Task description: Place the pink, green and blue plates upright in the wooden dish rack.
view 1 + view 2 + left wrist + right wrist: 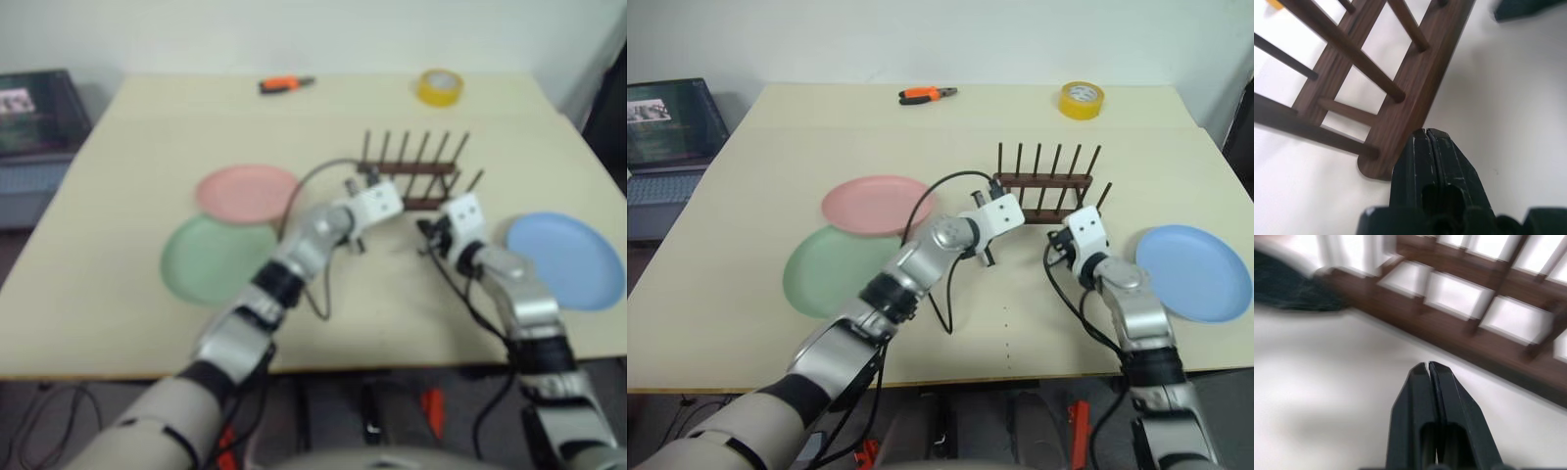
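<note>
Wooden dish rack (1045,186) holding no plates, pink plate (874,204), green plate (828,270), blue plate (1195,271) flat on table (774,147)

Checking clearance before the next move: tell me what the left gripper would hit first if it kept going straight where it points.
Probably the dark brown wooden dish rack: the shut left gripper aims at the end of its near base rail, though the gap is unclear.

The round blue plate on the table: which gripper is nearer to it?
Right. The right gripper is just beside the round blue plate, toward the dark wooden dish rack; the left gripper is farther off.
</note>
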Action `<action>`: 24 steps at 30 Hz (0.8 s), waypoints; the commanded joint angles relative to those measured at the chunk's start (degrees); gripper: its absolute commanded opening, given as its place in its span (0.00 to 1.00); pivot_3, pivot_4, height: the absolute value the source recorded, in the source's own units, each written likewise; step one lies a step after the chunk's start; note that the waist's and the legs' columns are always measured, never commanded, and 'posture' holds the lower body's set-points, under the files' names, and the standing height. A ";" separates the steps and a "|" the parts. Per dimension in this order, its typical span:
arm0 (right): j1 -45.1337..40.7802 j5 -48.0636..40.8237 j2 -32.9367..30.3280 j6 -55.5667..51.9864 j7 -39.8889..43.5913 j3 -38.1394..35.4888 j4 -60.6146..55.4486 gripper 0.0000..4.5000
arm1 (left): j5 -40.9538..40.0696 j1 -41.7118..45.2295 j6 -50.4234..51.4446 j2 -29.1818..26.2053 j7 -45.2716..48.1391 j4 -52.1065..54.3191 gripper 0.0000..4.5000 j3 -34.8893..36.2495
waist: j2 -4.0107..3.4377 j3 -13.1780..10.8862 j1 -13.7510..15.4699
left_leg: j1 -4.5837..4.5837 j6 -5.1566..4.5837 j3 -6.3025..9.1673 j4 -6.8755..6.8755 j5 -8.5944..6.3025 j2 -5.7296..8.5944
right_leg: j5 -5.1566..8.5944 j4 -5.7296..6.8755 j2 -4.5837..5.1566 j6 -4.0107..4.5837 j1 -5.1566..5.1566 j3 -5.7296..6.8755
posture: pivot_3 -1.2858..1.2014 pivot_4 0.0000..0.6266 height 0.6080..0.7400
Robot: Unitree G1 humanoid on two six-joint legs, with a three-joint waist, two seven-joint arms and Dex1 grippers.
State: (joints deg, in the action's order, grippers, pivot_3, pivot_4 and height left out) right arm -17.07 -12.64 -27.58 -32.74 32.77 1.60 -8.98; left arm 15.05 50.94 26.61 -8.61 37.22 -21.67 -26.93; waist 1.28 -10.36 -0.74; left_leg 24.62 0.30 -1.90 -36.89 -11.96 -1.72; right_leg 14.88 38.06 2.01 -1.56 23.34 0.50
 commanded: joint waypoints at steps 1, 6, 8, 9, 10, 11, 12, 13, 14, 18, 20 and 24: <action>2.15 -10.40 -5.45 -10.98 6.51 -1.86 -18.66 0.00 | -6.79 0.20 14.01 -3.94 9.22 19.47 0.14 5.36 | -0.01 -0.02 -0.16 | 0.04 0.01 0.03 -0.02 0.00 -0.03 | 0.00 0.00 0.00 0.01 0.02 0.03 | 0.52 0.24 1.00; 0.81 -19.53 -10.05 -20.35 8.13 -6.15 -25.94 0.20 | -13.94 3.92 25.30 -11.70 15.53 29.58 0.53 10.63 | 0.02 -0.03 -0.24 | -0.04 0.15 0.15 -0.11 0.10 0.00 | 0.16 -0.03 0.01 -0.26 -0.12 0.13 | 0.52 0.24 1.00; -0.85 -21.42 -11.29 -21.57 8.79 -6.71 -26.22 0.36 | -15.72 7.29 26.65 -15.67 17.37 29.47 0.69 12.87 | 0.07 -0.07 -0.29 | -0.15 0.20 0.14 -0.15 0.16 0.01 | 0.09 -0.02 0.04 -0.27 -0.21 0.10 | 0.52 0.24 1.00; -2.47 -21.81 -11.65 -21.78 8.96 -6.60 -25.57 0.43 | -16.05 10.35 25.56 -18.70 18.33 26.82 0.76 14.49 | 0.07 -0.07 -0.31 | -0.15 0.14 0.10 -0.14 0.20 0.02 | 0.02 -0.03 0.05 -0.22 -0.16 0.05 | 0.52 0.24 1.00; -3.59 -22.07 -11.92 -21.87 9.01 -6.50 -24.98 0.50 | -16.35 12.46 24.70 -20.74 18.81 24.79 0.83 15.40 | 0.15 -0.15 -0.42 | -0.15 0.11 0.11 -0.12 0.22 0.02 | -0.01 -0.07 0.05 -0.18 -0.16 0.03 | 0.52 0.24 1.00; -4.65 -21.80 -12.21 -21.45 9.19 -6.00 -24.12 0.57 | -16.48 15.37 22.39 -23.12 19.40 20.18 0.91 16.35 | 0.18 -0.17 -0.51 | -0.15 0.08 0.11 -0.15 0.25 0.03 | -0.04 -0.04 0.03 -0.11 -0.14 0.04 | 0.52 0.24 1.00; -5.26 -21.62 -12.44 -21.12 9.29 -5.63 -23.56 0.66 | -16.67 17.24 20.71 -24.57 19.69 16.94 0.99 16.74 | 0.18 -0.17 -0.53 | -0.15 0.03 0.12 -0.11 0.28 0.05 | -0.09 -0.10 -0.02 -0.04 -0.10 0.03 | 0.52 0.24 1.00; -5.82 -21.14 -12.58 -20.55 9.32 -5.15 -23.01 0.73 | -16.13 19.28 18.18 -25.71 19.17 12.55 1.00 16.75 | 0.18 -0.17 -0.53 | -0.14 0.03 0.13 -0.13 0.29 0.06 | -0.10 -0.09 -0.05 -0.05 -0.11 0.05 | 0.52 0.24 1.00; -6.82 -19.75 -12.25 -19.27 8.54 -4.47 -22.07 0.80 | -14.78 22.14 14.47 -26.90 18.20 5.25 1.00 16.46 | 0.18 -0.17 -0.49 | -0.14 0.02 0.14 -0.10 0.29 0.06 | -0.15 -0.10 -0.05 -0.15 -0.11 0.06 | 0.52 0.24 1.00; -9.03 -17.81 -10.73 -17.16 7.17 -2.52 -19.55 0.99 | -10.78 31.85 0.60 -27.55 16.93 -23.98 1.00 15.06 | 0.18 -0.16 -0.38 | -0.14 0.02 0.06 -0.01 0.29 0.11 | -0.06 -0.14 -0.08 -0.12 -0.09 0.06 | 0.52 0.24 1.00; -9.15 -17.02 -10.43 -16.28 7.22 -1.45 -19.00 0.99 | -13.59 36.18 0.78 -24.79 18.29 -36.28 1.00 18.72 | 0.19 -0.17 -0.15 | -0.03 0.02 0.06 -0.04 0.29 0.14 | -0.01 -0.13 -0.11 -0.14 -0.02 0.13 | 0.52 0.24 1.00; -8.73 -16.30 -9.98 -15.32 6.47 -0.52 -18.87 0.99 | -9.20 37.59 -5.56 -22.98 15.06 -48.84 1.00 17.43 | 0.29 -0.23 0.29 | 0.25 0.01 0.05 -0.06 0.28 0.14 | 0.04 -0.14 -0.09 -0.22 0.19 0.13 | 0.52 0.24 1.00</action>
State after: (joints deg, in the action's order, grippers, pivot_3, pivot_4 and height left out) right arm -25.42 -29.30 -37.59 -49.44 39.73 1.76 -26.75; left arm 3.74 86.42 24.92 -31.04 54.17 -67.72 -9.15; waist 1.57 -10.59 -0.44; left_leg 24.88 0.32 -1.87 -36.94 -11.69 -1.58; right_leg 14.93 37.93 1.95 -1.80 23.56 0.62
